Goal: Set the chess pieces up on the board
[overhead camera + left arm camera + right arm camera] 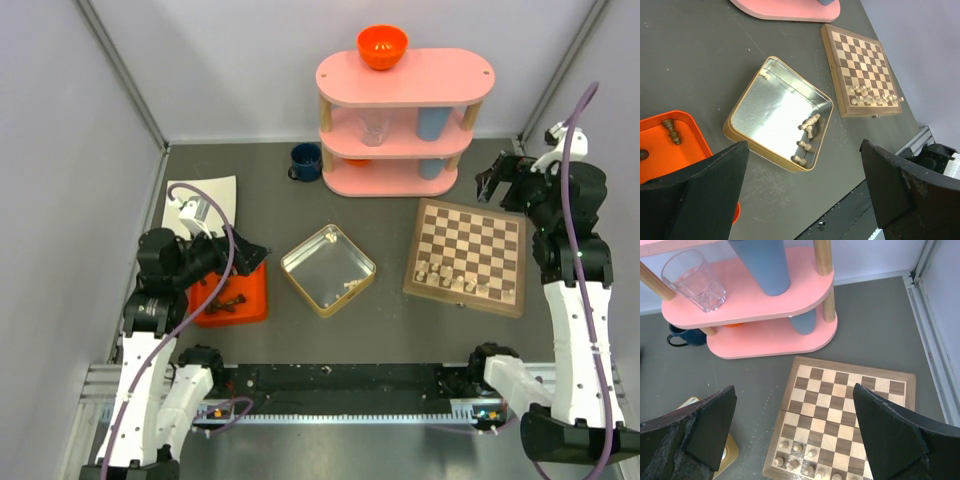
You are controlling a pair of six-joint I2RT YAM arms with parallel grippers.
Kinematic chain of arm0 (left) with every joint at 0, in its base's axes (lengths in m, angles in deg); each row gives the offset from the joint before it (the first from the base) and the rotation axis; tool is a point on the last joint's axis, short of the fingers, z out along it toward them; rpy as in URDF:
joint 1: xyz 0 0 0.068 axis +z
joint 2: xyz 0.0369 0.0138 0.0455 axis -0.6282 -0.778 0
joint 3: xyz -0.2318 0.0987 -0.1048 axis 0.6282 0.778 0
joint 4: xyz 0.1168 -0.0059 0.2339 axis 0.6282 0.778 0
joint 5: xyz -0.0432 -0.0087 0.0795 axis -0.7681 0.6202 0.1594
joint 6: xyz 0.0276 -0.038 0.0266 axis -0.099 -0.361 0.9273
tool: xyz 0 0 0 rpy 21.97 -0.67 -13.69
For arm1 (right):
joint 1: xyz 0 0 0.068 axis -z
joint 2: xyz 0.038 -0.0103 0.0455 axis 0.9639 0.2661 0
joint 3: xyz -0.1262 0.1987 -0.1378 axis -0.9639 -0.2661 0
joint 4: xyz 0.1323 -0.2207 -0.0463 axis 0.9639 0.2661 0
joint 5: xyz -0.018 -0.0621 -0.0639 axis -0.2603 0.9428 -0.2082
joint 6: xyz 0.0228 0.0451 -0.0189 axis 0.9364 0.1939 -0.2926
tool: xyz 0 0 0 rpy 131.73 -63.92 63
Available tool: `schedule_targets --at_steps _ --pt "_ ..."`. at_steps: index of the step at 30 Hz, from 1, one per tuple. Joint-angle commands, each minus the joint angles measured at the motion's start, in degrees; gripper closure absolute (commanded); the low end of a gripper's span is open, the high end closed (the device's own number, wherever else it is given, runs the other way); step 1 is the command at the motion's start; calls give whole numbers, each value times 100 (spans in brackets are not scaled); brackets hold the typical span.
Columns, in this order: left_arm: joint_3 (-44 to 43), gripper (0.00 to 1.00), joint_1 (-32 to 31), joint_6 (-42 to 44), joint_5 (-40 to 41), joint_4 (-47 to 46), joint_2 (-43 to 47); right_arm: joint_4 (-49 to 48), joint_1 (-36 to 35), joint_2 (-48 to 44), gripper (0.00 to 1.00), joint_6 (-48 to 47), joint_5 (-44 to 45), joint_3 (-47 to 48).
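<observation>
— Where is the board (478,232)?

— Right of the tin (322,262), apart from it, flat on the table and turned a little askew.

— Anything on it?

— Pale pieces (447,277), upright, crowded into the two rows nearest the arms (too small for a sure count). The other squares are bare.

— And in the tin?

— A few loose pieces (809,125), pale too, lying on the metal. Most are by the wall on the board's side, and one is alone in the far corner.

— The dark pieces (228,298)?

— In the tray (255,300), just left of the tin. They lie on their sides (at least the one the left wrist camera shows clearly).

— Left gripper (802,192)?

— It hangs over the tray, left of the tin, jaws spread wide with nothing between them.

— Right gripper (795,437)?

— Well right of the tin and farther back, above the board's far edge. It is wide open as well, and empty.

— What is behind the tin?

— A pink shelf (420,78) with a bowl (382,45) on top and a glass (692,279) on its middle tier. A mug (305,160) sits on the table behind the tin, at the shelf's left end.
</observation>
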Motion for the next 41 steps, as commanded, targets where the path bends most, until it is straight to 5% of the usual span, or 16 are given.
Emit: schedule_targets --at_steps 1,13,23,41 --pt "-262 2 18 -7 -192 -239 133 -116 54 -140 1 142 195 54" --pt "221 2 18 -86 27 295 686 -678 45 -614 1 564 -262 -341" --pt "-51 2 18 -350 397 543 1398 -748 45 -1273 1 -68 -77 -895" --pt "-517 2 18 169 230 429 916 -643 36 -1124 1 -340 2 -1097"
